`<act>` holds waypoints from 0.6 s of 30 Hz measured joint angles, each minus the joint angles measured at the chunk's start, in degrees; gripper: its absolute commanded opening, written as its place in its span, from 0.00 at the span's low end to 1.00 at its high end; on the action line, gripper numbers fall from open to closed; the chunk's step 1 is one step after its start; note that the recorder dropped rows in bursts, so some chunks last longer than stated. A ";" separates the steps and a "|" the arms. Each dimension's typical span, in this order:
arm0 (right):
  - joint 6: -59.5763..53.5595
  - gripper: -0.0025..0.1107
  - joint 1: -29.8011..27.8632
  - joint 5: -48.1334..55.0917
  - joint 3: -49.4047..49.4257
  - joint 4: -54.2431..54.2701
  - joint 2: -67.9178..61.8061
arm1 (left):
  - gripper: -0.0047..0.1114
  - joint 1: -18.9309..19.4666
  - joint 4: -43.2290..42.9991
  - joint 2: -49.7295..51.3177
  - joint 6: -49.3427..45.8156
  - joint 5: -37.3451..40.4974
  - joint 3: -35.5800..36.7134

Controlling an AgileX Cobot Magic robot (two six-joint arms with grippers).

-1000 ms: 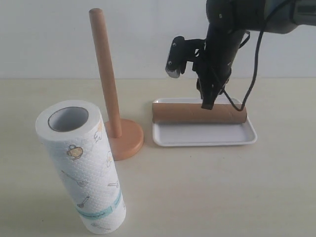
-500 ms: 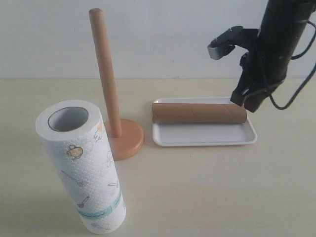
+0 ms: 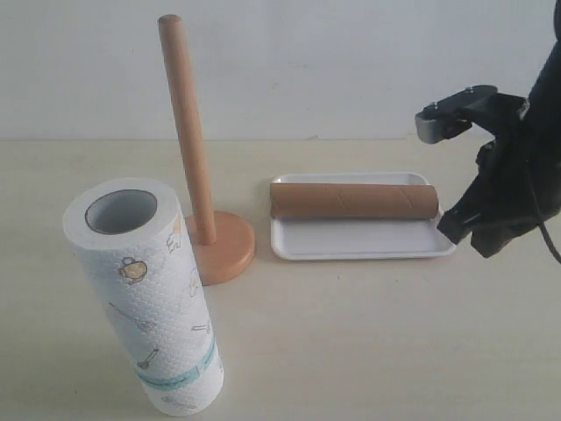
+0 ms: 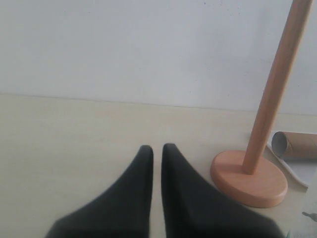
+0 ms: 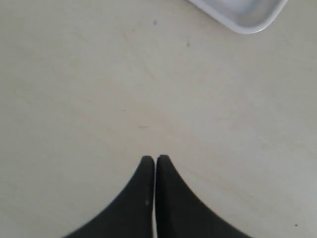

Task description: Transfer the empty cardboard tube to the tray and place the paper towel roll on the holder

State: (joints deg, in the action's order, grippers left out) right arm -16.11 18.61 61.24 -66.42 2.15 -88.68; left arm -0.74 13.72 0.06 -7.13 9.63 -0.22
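Note:
The brown cardboard tube (image 3: 353,200) lies on its side along the far edge of the white tray (image 3: 359,243). The wooden holder (image 3: 197,171) stands bare left of the tray. At the front left the paper towel roll (image 3: 145,294) stands upright on the table. My right gripper (image 3: 456,230) is shut and empty, hovering just past the tray's right end. In the right wrist view its tips (image 5: 155,159) point at bare table, with a tray corner (image 5: 247,15) at the edge. My left gripper (image 4: 157,148) is shut and empty, well above the table, with the holder (image 4: 257,153) and the tube's end (image 4: 292,145) beyond it.
A pale wall runs behind the beige table (image 3: 368,342). The right arm's dark body and cable (image 3: 526,167) fill the right edge of the exterior view.
My right gripper has shut and pulled away to the right and slightly up, off the tray. The tube stays on the tray.

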 measured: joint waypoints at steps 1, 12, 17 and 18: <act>2.24 0.02 0.00 -1.17 0.59 0.96 1.02 | 0.09 0.00 0.00 0.00 0.00 0.00 0.00; 13.47 0.02 0.00 -4.15 1.75 13.52 3.36 | 0.09 0.00 0.00 0.00 0.00 0.00 0.00; 13.74 0.02 0.00 -4.03 1.75 13.77 3.36 | 0.09 0.00 0.00 0.00 0.00 0.00 0.00; 13.74 0.02 0.00 -3.94 1.75 13.77 3.36 | 0.09 0.00 0.00 0.00 0.00 0.00 0.00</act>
State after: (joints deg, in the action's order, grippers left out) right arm -2.38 18.61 57.29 -64.67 15.91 -85.32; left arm -0.74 13.72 0.06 -7.13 9.63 -0.22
